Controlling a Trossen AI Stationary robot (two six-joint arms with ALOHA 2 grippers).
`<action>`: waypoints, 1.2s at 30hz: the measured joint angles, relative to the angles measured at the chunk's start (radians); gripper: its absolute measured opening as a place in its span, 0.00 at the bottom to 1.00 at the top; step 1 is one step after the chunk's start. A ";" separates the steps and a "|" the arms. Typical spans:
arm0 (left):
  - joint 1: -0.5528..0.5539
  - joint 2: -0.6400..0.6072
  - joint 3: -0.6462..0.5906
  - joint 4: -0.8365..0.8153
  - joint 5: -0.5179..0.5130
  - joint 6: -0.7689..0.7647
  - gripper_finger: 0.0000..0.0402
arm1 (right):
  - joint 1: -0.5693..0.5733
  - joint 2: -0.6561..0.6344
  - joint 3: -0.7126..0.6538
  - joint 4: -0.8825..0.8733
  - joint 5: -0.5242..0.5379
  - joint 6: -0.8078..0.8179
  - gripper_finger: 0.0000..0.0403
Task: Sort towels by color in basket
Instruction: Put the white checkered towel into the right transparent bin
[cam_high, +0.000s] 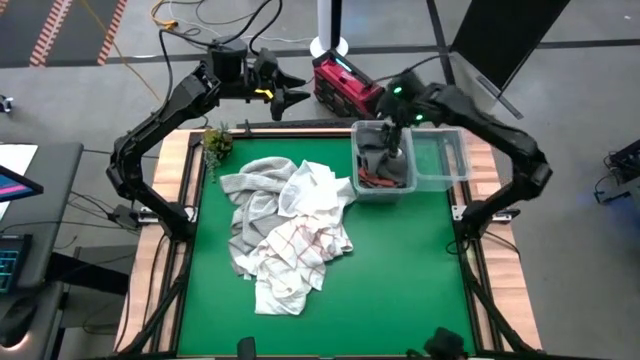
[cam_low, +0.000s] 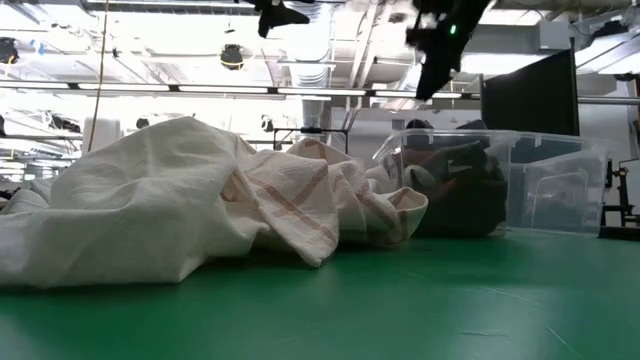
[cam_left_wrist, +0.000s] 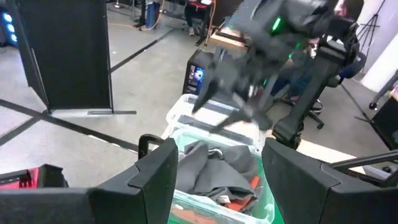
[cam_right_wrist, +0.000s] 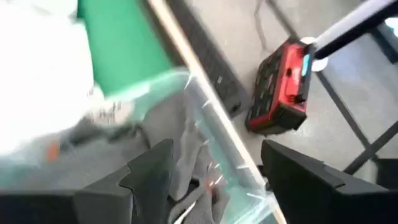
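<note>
The right gripper (cam_high: 397, 128) is hovering over the bin (cam_high: 452, 172), fingers spread wide, holding nothing. Dark grey and rust towels (cam_high: 383, 170) are lying in its left compartment, half hidden by the gripper. The pale towels (cam_high: 285, 225) are sitting heaped mid-table. The left gripper (cam_high: 297, 96) is waiting open and empty past the far edge. No writing is readable.

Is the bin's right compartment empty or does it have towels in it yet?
Empty. The bin shows green table through its right half; the dark grey towel and rust-orange towel fill the left.
</note>
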 joint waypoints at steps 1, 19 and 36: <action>0.000 0.000 0.000 -0.005 0.000 0.001 0.56 | -0.003 -0.017 0.010 0.003 0.000 0.035 0.70; -0.180 -0.005 -0.273 -0.521 -0.015 0.198 0.54 | 0.233 -0.059 -0.025 0.013 -0.092 0.374 0.70; -0.493 -0.004 -0.547 -0.571 -0.017 0.194 0.47 | 0.367 -0.055 -0.024 0.123 -0.054 0.494 0.70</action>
